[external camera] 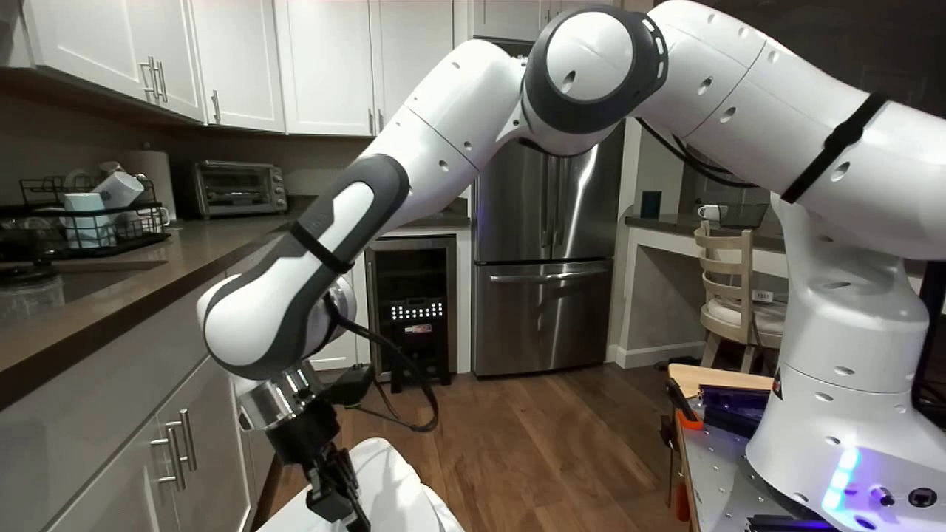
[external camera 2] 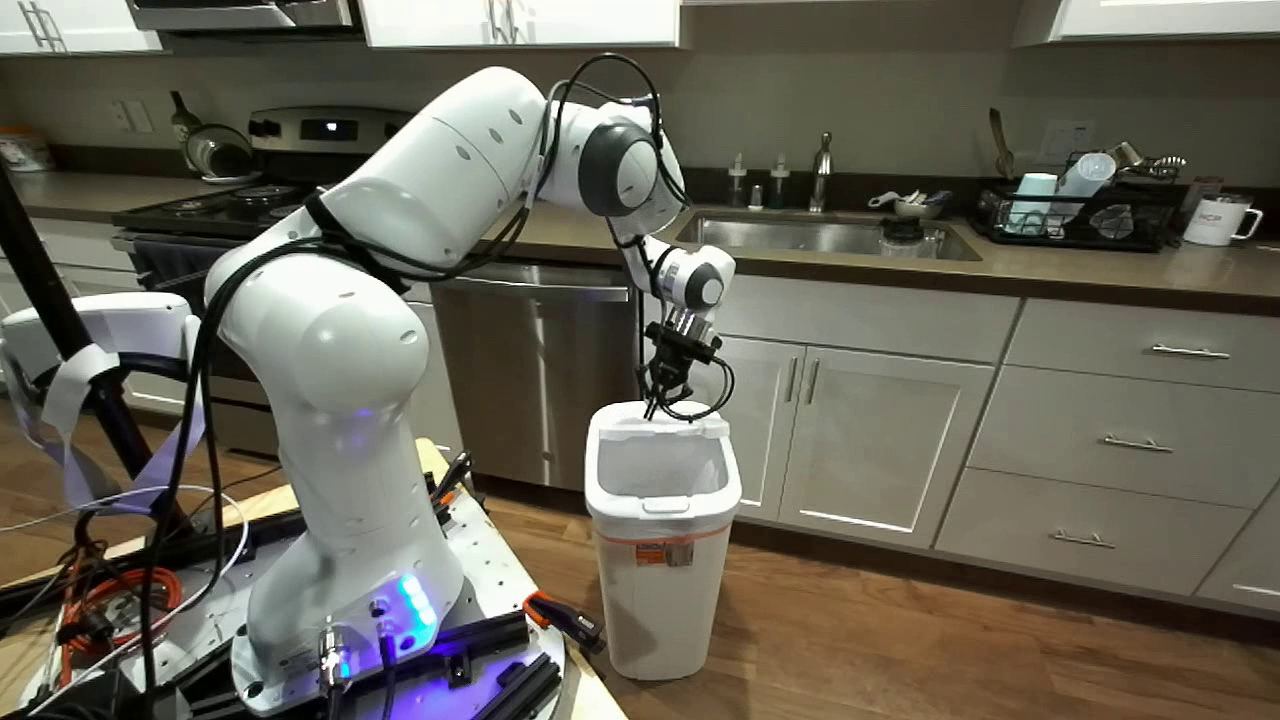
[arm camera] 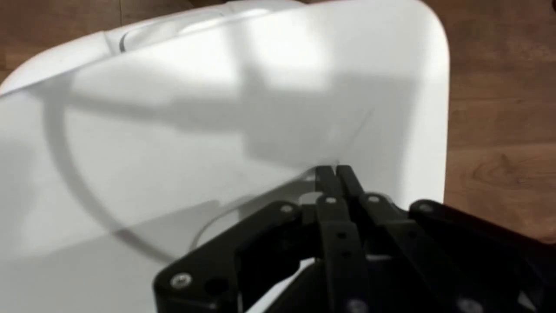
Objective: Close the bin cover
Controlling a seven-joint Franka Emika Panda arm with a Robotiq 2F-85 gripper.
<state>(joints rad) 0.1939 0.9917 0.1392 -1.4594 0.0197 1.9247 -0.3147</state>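
Cover (arm camera: 195, 161) not yet closed

In an exterior view: table (external camera 2: 490, 560), then, off its right edge, bin (external camera 2: 662, 600), mouth bare. Cover lies back beyond. My gripper (arm camera: 335, 168) over it, jaws together, seemingly empty. I'd hook under the free edge, lift, swing slowly. Smooth white plastic; cover thin, round-cornered.

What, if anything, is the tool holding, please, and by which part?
Nothing, as far as shows: the tool is shut with nothing visible between its jaws. Whether it touches the lid cannot be told.
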